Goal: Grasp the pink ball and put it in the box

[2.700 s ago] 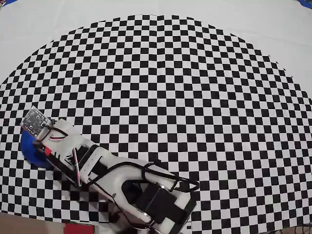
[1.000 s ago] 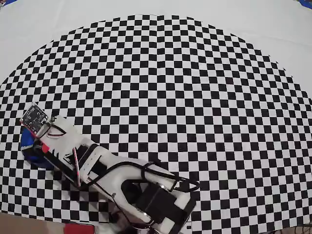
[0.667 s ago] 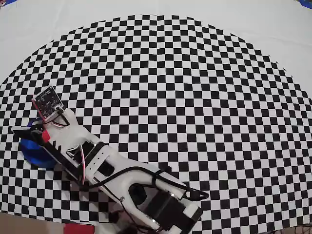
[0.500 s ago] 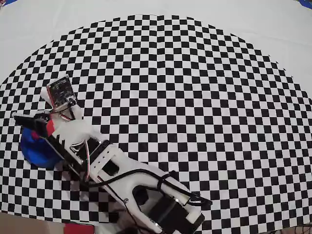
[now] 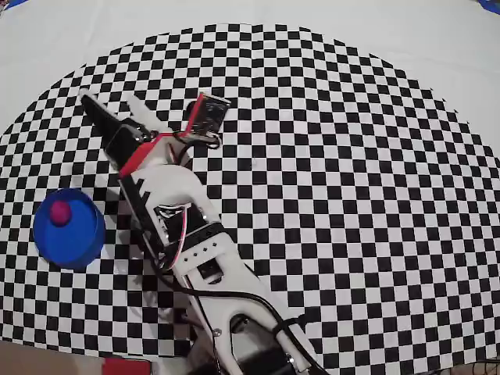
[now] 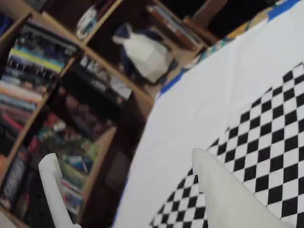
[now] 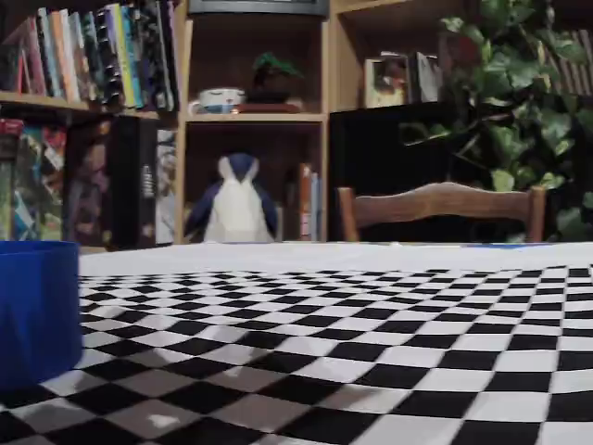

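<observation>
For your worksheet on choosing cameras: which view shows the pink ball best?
The overhead view: the pink ball lies in plain sight inside the blue box. The fixed view shows only the box's wall, which hides the ball. The wrist view shows neither, just open fingers above the checkered cloth.

Your arm (image 5: 187, 226) has white printed segments with a red bracket near the wrist. Black cables trail along it. The gripper (image 5: 113, 101) has two white fingers, one with a black side.

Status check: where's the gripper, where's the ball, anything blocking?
Gripper open, empty, raised clear of the box. Pink ball inside the box. Nothing in the way.
</observation>
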You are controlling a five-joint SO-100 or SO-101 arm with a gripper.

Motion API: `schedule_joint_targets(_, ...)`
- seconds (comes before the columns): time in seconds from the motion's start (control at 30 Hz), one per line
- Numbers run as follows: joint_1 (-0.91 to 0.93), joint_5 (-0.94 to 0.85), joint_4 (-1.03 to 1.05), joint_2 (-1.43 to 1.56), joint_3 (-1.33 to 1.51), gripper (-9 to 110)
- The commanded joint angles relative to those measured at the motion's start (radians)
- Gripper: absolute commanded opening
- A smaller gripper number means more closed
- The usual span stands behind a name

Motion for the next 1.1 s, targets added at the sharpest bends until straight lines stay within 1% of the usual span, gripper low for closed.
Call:
schedule_joint_targets(0.0, 0.089, 0.106, 0.005, 0.074, 0.026, 32)
schedule_joint_targets(0.03, 0.117, 0.127, 0.035, 0.092, 0.032, 30)
schedule_joint_targets(0.13, 0.195, 0.225, 0.109, 0.163, 0.043, 18)
schedule_joint_targets(0.23, 0.252, 0.295, 0.213, 0.229, 0.043, 12)
schedule_joint_targets(0.33, 0.29, 0.348, 0.357, 0.29, 0.035, 4)
schedule_joint_targets(0.4, 0.313, 0.388, 0.449, 0.328, 0.034, 1)
schedule_joint_targets(0.57, 0.376, 0.488, 0.618, 0.382, 0.057, 0)
schedule_joint_targets(0.8, 0.426, 0.529, 0.634, 0.523, 0.272, 0)
schedule_joint_targets(0.97, 0.474, 0.548, 0.635, 0.577, 0.368, 0)
schedule_joint_targets(1.07, 0.494, 0.551, 0.676, 0.614, 0.394, 0)
